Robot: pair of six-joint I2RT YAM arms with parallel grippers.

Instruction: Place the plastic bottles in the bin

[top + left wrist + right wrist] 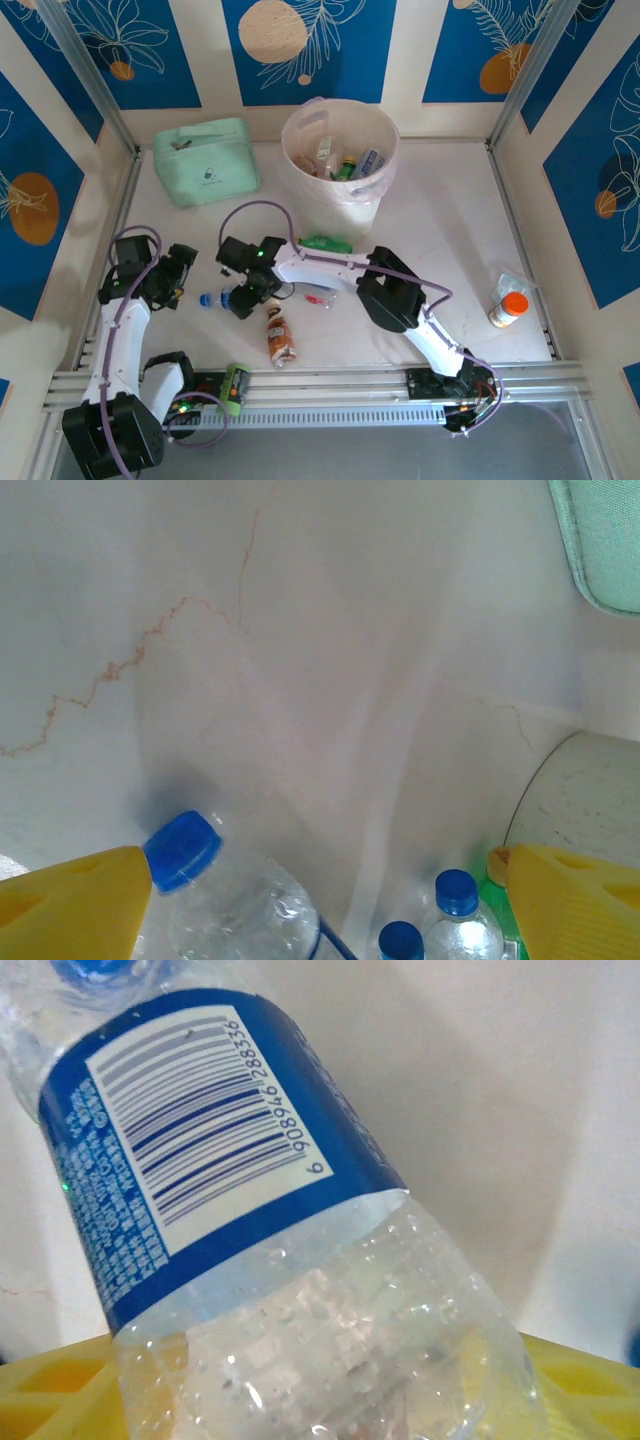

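1. The left jaws stood wide open and held nothing. Their yellow fingers were spread well apart over the bench, on the near-left side of the bin.
2. A clear bottle with a blue cap lay just beside one of those fingers. Two more blue caps showed close by.
3. The right jaws straddled a clear bottle with a blue barcode label. This bottle lay on its side, also on the near-left side of the bin. Whether the jaws pressed on it could not be told.
4. Items 2 and 3 concerned the same bottle.
5. The bin stood upright with its liner folded over the rim. It held several bottles.
6. A green bottle lay on its side just beside the near wall of the bin.
7. A brown bottle lay on its side well to the near side of the bin, slightly left.
8. An orange-capped bottle rested well to the near-right of the bin.
9. A mint-green pouch sat just left of the bin.
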